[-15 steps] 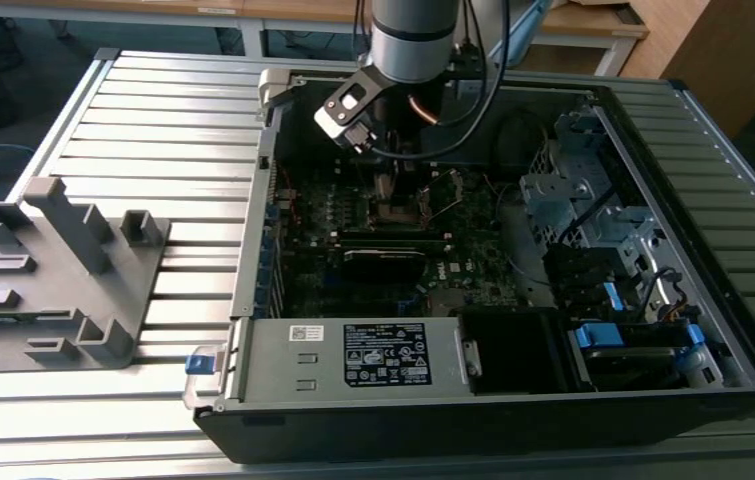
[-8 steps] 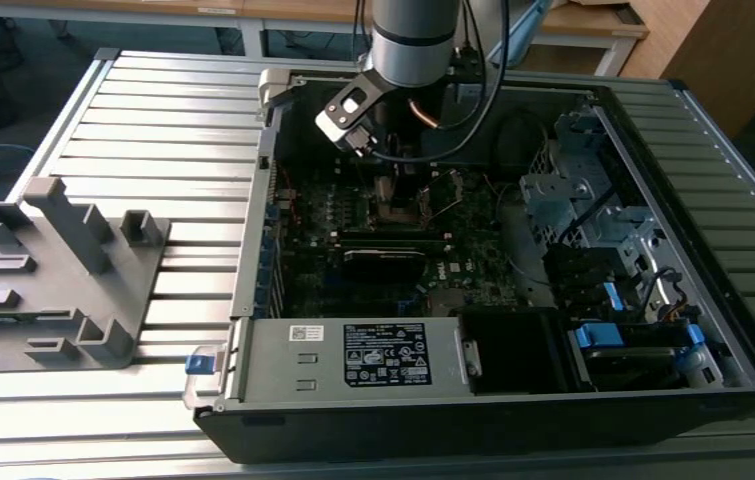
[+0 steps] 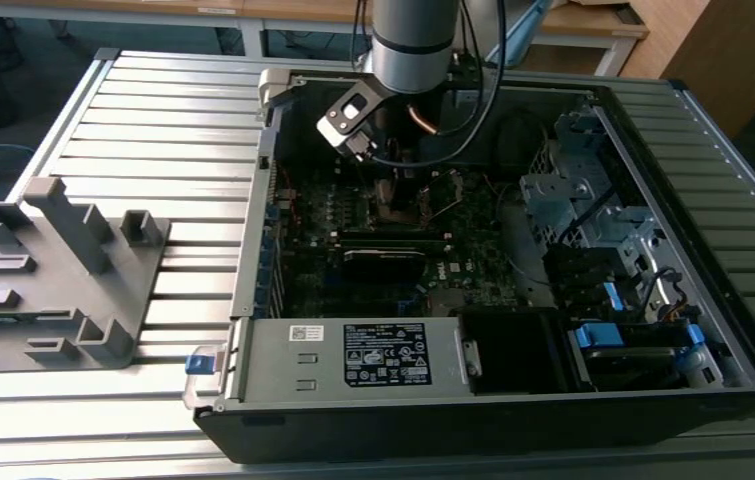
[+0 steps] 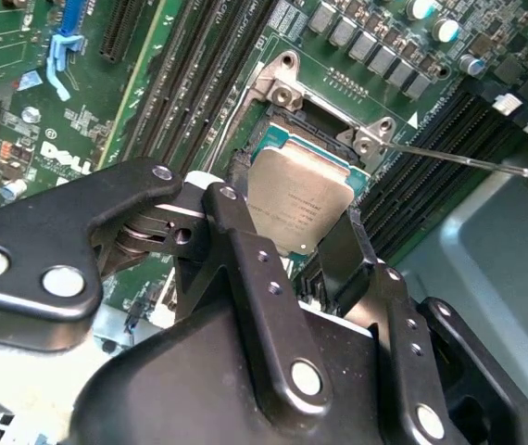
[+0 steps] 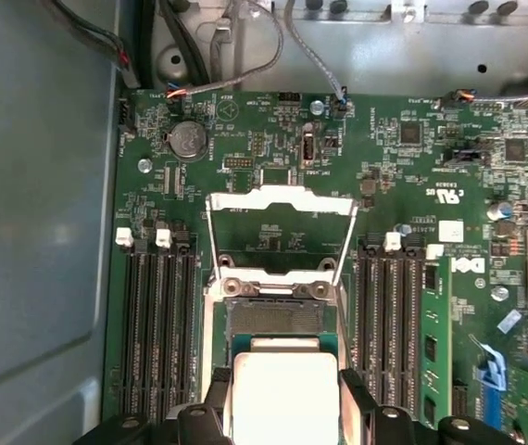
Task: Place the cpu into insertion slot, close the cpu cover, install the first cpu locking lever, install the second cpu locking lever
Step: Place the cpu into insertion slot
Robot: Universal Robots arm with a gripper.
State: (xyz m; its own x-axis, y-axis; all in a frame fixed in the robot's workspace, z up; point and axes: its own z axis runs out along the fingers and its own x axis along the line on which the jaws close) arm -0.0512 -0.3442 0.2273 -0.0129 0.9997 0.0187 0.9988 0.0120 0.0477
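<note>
My gripper (image 4: pixel 294 211) is shut on the cpu (image 4: pixel 303 190), a flat square chip with a dull grey metal top, held by two opposite edges between the black fingers (image 4: pixel 236 199). In the first wrist view the cpu (image 5: pixel 284 394) hangs over one end of the insertion slot (image 5: pixel 278 315), whose dark centre and silver rim show beyond it. I cannot tell if the chip touches the socket. The cpu cover (image 5: pixel 282 197) stands swung open past the socket. Two thin wire levers (image 5: pixel 211 243) run along its sides. In the exterior view the gripper (image 3: pixel 397 188) is low over the motherboard.
The open computer case (image 3: pixel 257 250) lies on a slatted metal table. Black memory slots (image 5: pixel 157 324) flank the socket on both sides. A power supply (image 3: pixel 350 360) and a drive cage (image 3: pixel 591 200) crowd the case. A grey plastic fixture (image 3: pixel 57 280) stands at the exterior view's left.
</note>
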